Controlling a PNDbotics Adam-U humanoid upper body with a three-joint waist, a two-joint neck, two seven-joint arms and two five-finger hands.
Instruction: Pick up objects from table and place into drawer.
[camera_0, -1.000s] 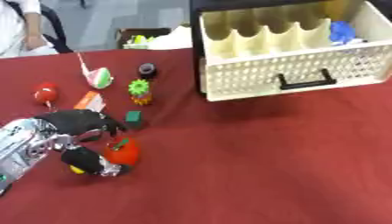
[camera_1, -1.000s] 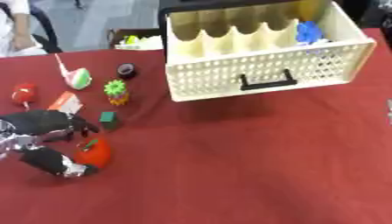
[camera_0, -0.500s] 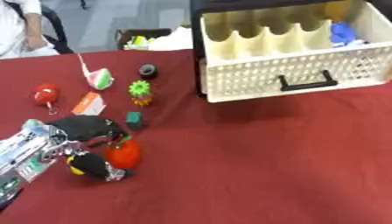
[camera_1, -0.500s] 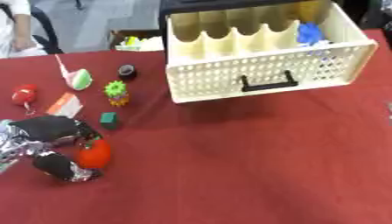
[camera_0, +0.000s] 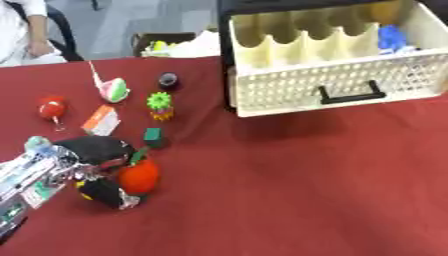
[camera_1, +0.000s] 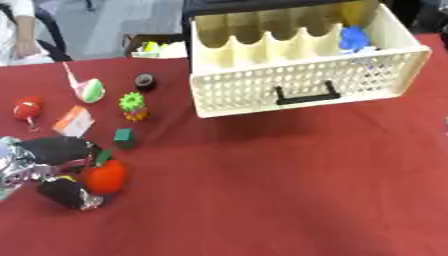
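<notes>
My left hand (camera_0: 92, 165) lies at the left of the red table with its fingers and thumb open at a red round fruit toy (camera_0: 138, 176) with a green stem. The cream slotted drawer (camera_0: 337, 82) stands pulled out at the top right, with a blue thing (camera_0: 391, 36) in its right end. Loose on the table lie a small green block (camera_0: 154, 137), a green and orange spiky toy (camera_0: 159, 104), an orange and white packet (camera_0: 101, 120), a red round toy (camera_0: 52, 106), a pink and green toy (camera_0: 113, 89) and a small black ring (camera_0: 168, 79). My right hand shows in no view.
The table's far edge runs behind the toys, with a box of yellow and white things (camera_0: 179, 46) beyond it. A person in white (camera_0: 22, 27) sits at the far left corner. Bare red cloth (camera_0: 306, 190) spreads in front of the drawer.
My left hand by the red fruit has shifted a little to the right and come down slightly. The loose toys and the drawer have stayed put.
</notes>
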